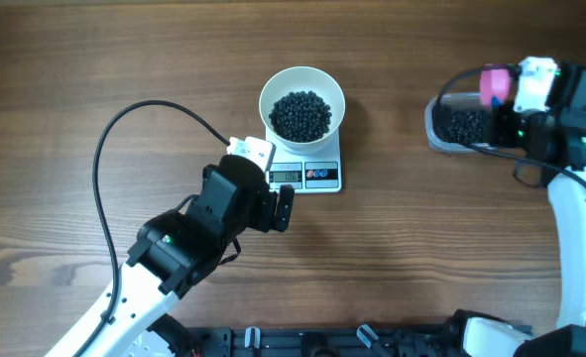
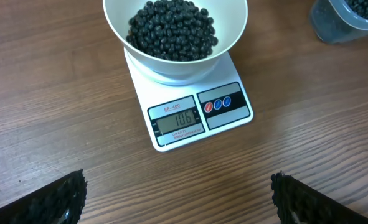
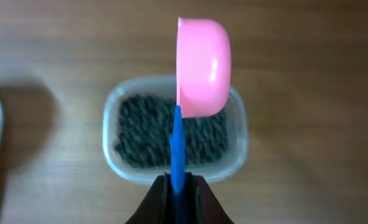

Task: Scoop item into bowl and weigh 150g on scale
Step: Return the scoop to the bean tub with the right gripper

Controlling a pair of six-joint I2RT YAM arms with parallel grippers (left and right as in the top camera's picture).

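Bowl [image 2: 177,68] sits ahead of left gripper [image 2: 177,186], spread apart (right gripper [image 3: 179,183] clamps scoop [image 3: 202,68]).

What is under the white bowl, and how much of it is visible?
The scale is under the bowl. Its front part shows, with the display and three buttons. The bowl, which holds black beads, covers the rest of its top.
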